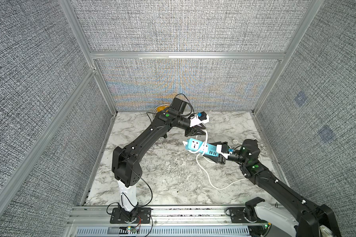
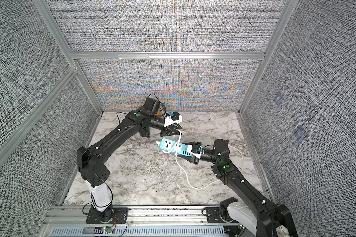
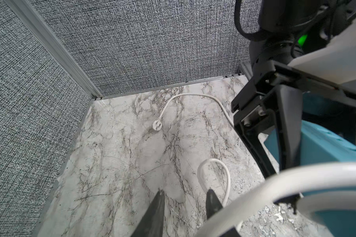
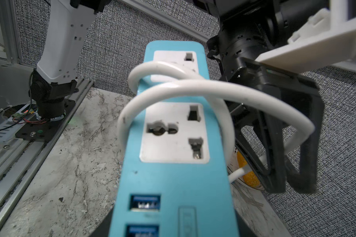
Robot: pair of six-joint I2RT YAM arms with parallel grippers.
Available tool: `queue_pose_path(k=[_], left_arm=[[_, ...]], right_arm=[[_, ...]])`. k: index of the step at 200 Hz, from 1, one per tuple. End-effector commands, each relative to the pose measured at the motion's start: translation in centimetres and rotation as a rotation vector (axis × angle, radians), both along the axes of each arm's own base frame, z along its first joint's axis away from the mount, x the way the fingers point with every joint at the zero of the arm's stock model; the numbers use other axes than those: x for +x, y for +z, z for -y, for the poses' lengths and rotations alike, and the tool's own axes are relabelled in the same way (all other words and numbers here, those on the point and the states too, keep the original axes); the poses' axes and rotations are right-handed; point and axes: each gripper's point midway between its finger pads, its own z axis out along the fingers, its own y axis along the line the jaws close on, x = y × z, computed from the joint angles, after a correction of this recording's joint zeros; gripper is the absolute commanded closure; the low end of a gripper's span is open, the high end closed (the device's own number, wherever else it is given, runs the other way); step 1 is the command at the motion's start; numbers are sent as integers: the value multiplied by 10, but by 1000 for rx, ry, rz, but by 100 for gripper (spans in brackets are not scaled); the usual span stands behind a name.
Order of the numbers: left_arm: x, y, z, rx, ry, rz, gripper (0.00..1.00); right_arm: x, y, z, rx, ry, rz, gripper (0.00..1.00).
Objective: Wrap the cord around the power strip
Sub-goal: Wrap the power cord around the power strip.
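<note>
Closest to the lens, at the lower centre of the right wrist view, the power strip [image 4: 173, 174] is seen USB-end first, and two loose turns of the cord [image 4: 193, 88] are laid across its socket faces. The strip appears to be kept clear of the table [image 1: 173, 174] by the right gripper [image 1: 215, 152], which is clenched on the USB end. At the right of that wrist view the left gripper [image 4: 291, 185] is found with jaws parted. Nothing is clamped, and the cord is seen running just beside one finger [image 3: 212, 201].

In a top view the slack [image 1: 222, 187] is trailed toward the lower right of the frame, and the plug [image 3: 157, 124] lies apart on the table, at mid-frame of the left wrist view.

A regrasp is judged to be the step in hand. The cord should be taken further along its slack, close to the strip, and tension kept — otherwise the loose turns may be slipped off the free end.
</note>
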Motion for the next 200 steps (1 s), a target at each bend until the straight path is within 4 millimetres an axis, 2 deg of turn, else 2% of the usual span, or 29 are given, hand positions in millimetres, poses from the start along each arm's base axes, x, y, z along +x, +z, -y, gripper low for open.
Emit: queue_pose_path(k=[1,28,107,159,200], left_arm=[[2,6,6,-50,-9,-34,63],[3,0,12,-69,-22,-82,61],[24,-17,27,-143,56,-199,57],[22,-28,28,-163,70,-257,62],[23,-37,29,-208,111,-305,59]], right_arm=[[-4,21,-1,49,18,85,100],[-1,22,-1,56,4,95,100],[10,26,6,97,-94,123,100],[19,33,11,148,-157,130,100],[24,40,12,175,-172,131,100]])
